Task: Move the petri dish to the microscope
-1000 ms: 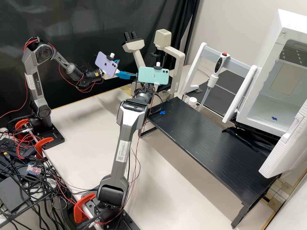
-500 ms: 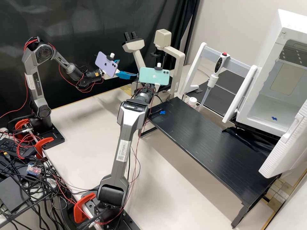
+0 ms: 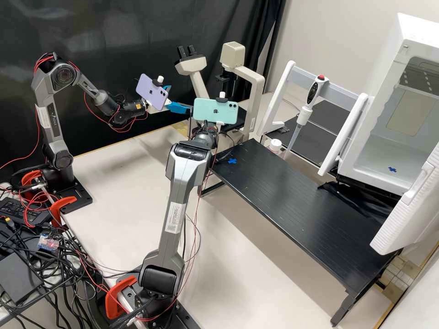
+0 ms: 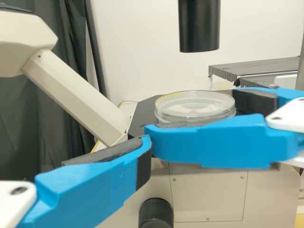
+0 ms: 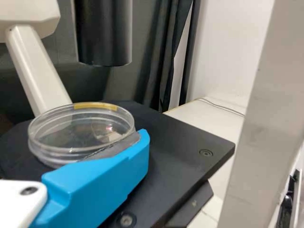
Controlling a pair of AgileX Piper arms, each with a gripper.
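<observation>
In the high view my left gripper (image 3: 180, 99) stands open beside the microscope (image 3: 236, 57). My right gripper (image 3: 220, 123) is mostly behind a teal phone, in front of the microscope. The left wrist view shows the clear, round petri dish (image 4: 194, 105) level under the black objective tube, between the fingers of my right gripper, which are closed on its sides. There a tip of my left gripper (image 4: 137, 154) lies against the right gripper's nearer finger. In the right wrist view a pad of my right gripper (image 5: 137, 148) meets the dish over the black stage (image 5: 190, 142); contact with the stage cannot be told.
A black raised platform (image 3: 292, 201) with a blue cross mark stands right of the right arm. Behind it are a pipette (image 3: 304, 109) and a small white bottle (image 3: 275, 145). A white cabinet (image 3: 366, 176) with its door open is at the right.
In the high view my right gripper's phone and wrist have shifted slightly to the left, toward the left gripper. The left arm has kept still.
</observation>
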